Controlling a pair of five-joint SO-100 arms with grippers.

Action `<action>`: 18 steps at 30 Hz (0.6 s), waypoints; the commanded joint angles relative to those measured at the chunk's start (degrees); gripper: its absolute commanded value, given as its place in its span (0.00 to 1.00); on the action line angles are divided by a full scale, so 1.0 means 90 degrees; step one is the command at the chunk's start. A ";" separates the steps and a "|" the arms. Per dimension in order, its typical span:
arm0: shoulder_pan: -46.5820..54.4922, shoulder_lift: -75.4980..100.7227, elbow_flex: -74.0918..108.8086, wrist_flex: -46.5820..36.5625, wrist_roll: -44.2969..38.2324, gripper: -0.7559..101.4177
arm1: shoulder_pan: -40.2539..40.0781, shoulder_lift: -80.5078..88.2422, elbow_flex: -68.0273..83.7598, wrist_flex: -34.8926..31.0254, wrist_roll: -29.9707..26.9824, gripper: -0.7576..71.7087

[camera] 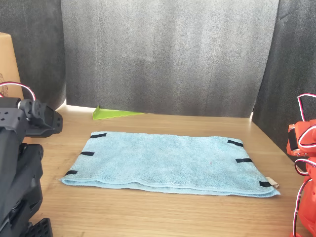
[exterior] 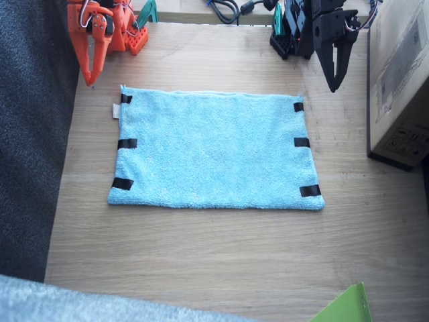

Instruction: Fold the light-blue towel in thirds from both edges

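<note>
The light-blue towel lies spread flat on the wooden table, also seen in the front view. One short edge carries three black tape strips and a tiny white label. The other edge carries three strips too. My right gripper, orange, hangs shut just beyond the towel's far corner on the label side, holding nothing. My left gripper, black, hangs shut beyond the opposite far corner, holding nothing. Neither touches the towel. The front view shows only the arm bodies.
A cardboard box stands close beside the left arm. Dark grey foam borders the table on the right arm's side. A pale fuzzy fabric and a green sheet sit at the near edge. Cables lie behind.
</note>
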State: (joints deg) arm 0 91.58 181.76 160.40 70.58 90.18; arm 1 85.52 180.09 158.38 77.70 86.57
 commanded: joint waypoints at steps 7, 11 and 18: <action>0.0049 0.0029 0.0049 0.0010 0.0049 0.00 | 0.0039 0.0039 0.0010 -0.0020 0.0117 0.01; 0.0049 0.0029 0.0049 0.0010 0.0059 0.00 | 0.0039 0.0039 0.0010 -0.0020 0.0117 0.01; 0.0059 0.0029 0.0049 0.0010 0.0059 0.00 | 0.0146 0.0039 0.0010 -0.0029 0.0029 0.01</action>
State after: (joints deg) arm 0 91.58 181.76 160.40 70.58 90.18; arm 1 85.52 180.09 158.38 77.70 86.40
